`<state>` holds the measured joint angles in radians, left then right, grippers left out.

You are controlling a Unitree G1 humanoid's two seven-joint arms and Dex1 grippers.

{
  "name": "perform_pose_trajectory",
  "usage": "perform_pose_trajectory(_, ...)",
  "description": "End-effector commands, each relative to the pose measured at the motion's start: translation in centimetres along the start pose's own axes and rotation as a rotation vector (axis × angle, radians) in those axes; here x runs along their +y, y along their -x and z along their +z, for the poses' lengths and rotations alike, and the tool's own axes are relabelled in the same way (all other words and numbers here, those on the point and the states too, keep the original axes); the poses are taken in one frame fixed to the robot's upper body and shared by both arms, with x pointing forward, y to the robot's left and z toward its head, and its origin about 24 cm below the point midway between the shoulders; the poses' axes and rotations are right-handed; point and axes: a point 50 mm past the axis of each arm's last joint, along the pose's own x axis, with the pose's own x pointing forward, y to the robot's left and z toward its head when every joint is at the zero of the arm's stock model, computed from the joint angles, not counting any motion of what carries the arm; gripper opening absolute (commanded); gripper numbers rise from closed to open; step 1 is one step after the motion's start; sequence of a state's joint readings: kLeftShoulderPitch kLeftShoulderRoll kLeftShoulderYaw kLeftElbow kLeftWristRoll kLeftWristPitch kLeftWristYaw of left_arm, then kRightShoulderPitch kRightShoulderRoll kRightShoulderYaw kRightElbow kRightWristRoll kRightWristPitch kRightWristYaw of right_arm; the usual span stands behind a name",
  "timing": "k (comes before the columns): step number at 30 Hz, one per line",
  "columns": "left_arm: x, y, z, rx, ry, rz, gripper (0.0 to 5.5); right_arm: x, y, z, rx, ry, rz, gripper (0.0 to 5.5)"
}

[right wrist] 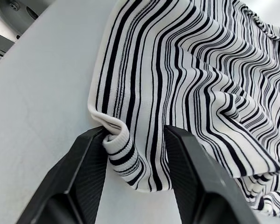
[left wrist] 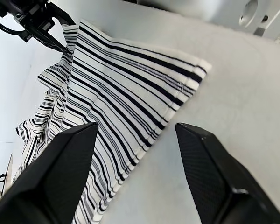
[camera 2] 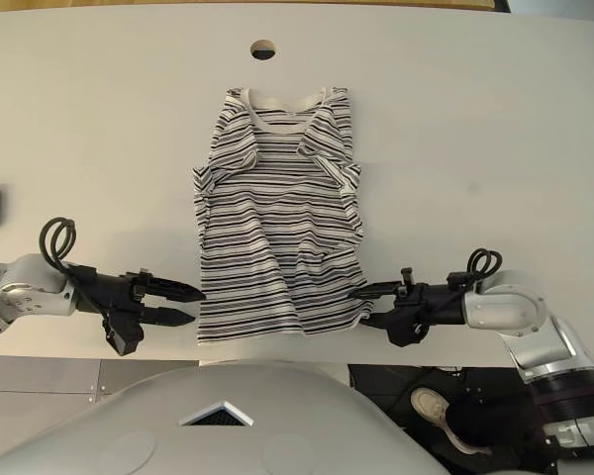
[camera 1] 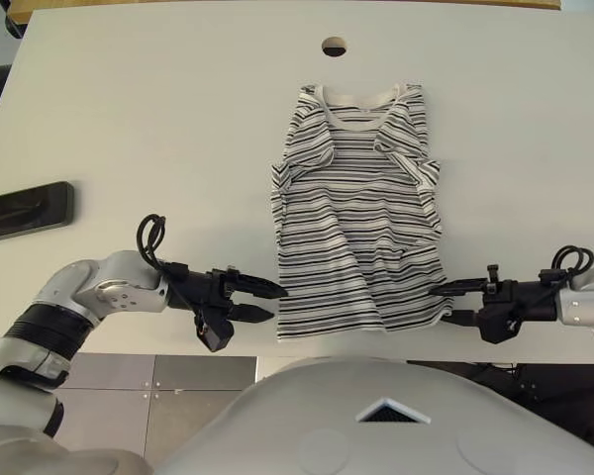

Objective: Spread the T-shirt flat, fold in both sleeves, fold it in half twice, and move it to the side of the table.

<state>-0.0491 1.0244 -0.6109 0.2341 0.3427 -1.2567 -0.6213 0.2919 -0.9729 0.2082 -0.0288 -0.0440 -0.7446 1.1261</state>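
A black-and-white striped T-shirt (camera 1: 361, 213) lies on the white table (camera 1: 129, 119), collar far, hem toward me, both sleeves folded in over the chest. My left gripper (camera 1: 267, 302) is open at the hem's left corner, its fingers just short of the cloth edge (left wrist: 177, 100). At the hem's right corner my right gripper (camera 1: 447, 302) is open, and its fingers straddle a bunched bit of hem (right wrist: 123, 144). The fabric there is wrinkled and slightly lifted.
A flat black object (camera 1: 25, 210) lies near the table's left edge. A round cable hole (camera 1: 334, 46) sits beyond the collar. The table's front edge runs just below both grippers. Bare tabletop lies on both sides of the shirt.
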Motion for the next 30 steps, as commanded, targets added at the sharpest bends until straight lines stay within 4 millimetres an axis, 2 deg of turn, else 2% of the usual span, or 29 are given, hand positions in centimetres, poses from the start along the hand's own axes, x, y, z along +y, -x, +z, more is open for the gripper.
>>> perform_pose_trajectory(1,-5.2,-1.6,0.4,0.012,0.160,-0.342,3.13,1.5,-0.1,-0.9,0.067,-0.042,0.103,2.11)
perform_pose_trajectory(6,-5.7,-2.0,0.4,-0.001,0.173,-0.348,3.13,1.4,-0.1,-0.7,0.051,-0.040,0.098,2.11)
perform_pose_trajectory(8,-6.0,-2.4,0.4,-0.011,0.181,-0.350,2.78,1.5,-0.2,-0.5,0.042,-0.047,0.104,2.13)
perform_pose_trajectory(9,-6.1,-2.5,0.4,-0.013,0.185,-0.350,2.48,1.5,-0.2,-0.5,0.038,-0.052,0.107,1.89)
perform_pose_trajectory(10,-6.2,-2.6,0.3,-0.015,0.187,-0.351,2.45,1.5,-0.3,-0.4,0.035,-0.055,0.108,1.84)
perform_pose_trajectory(19,-7.1,-3.4,0.2,-0.023,0.205,-0.356,0.88,1.7,-0.4,-0.2,0.015,-0.070,0.118,0.11)
perform_pose_trajectory(30,-6.6,-3.5,0.1,-0.035,0.195,-0.345,0.11,1.9,-0.3,0.0,0.000,-0.088,0.117,0.10)
